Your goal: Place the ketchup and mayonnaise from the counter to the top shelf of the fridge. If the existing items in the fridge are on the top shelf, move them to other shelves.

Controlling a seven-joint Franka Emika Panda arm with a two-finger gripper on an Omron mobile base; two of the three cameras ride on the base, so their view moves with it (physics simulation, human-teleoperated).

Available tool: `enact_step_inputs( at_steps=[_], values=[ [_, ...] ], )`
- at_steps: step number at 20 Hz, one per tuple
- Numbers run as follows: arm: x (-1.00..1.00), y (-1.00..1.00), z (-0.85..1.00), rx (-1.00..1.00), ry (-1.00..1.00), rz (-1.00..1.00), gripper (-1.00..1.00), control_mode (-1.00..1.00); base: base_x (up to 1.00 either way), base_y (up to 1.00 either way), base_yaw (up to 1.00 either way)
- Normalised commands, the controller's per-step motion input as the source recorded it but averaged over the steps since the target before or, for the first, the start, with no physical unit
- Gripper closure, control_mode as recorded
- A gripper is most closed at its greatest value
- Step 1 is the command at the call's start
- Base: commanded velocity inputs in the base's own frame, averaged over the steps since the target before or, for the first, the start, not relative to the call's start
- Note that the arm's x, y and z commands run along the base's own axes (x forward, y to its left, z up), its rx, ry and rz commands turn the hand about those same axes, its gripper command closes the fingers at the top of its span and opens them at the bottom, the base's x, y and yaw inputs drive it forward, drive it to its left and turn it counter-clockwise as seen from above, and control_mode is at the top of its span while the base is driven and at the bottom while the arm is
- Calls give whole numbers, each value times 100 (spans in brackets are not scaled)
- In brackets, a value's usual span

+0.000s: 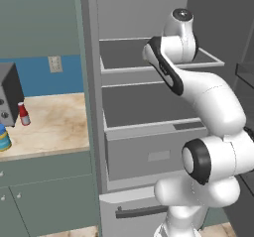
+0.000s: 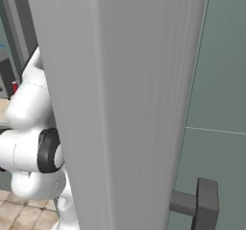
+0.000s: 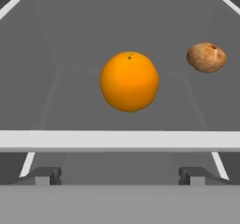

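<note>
Gripper (image 3: 120,176) spread wide, empty, facing the orange fruit (image 3: 129,81) at frame centre; ketchup (image 1: 23,113) and mayonnaise (image 1: 4,138) wait lower left on the counter (image 1: 54,124).

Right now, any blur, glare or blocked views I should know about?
Left base view: sharp, flat even light, no glare; the arm covers part of the fridge shelves. Right base view: a pale grey panel close to the lens blocks most of it. Hand view: crisp, no glare; orange fruit and brownish lump are evenly lit.
</note>
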Motion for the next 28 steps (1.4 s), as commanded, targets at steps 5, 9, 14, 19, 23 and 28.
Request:
enact_step_inputs(
  at_steps=[5, 9, 14, 19, 23, 28],
  values=[
    [39, -10, -15, 0, 0, -1, -100, -100, 0, 0, 0],
    [39, -9, -4, 0, 0, -2, -100, -100, 0, 0, 0],
    [34, 0, -1, 4, 0, -1, -100, -100, 0, 0, 0],
    [27, 0, -8, 6, 0, 0, -100, -100, 0, 0, 0],
    [26, -1, -12, 6, 0, 0, -100, -100, 0, 0, 0],
    [23, 0, -9, 4, 0, 0, 100, -100, 0, 0, 0]
  ],
)
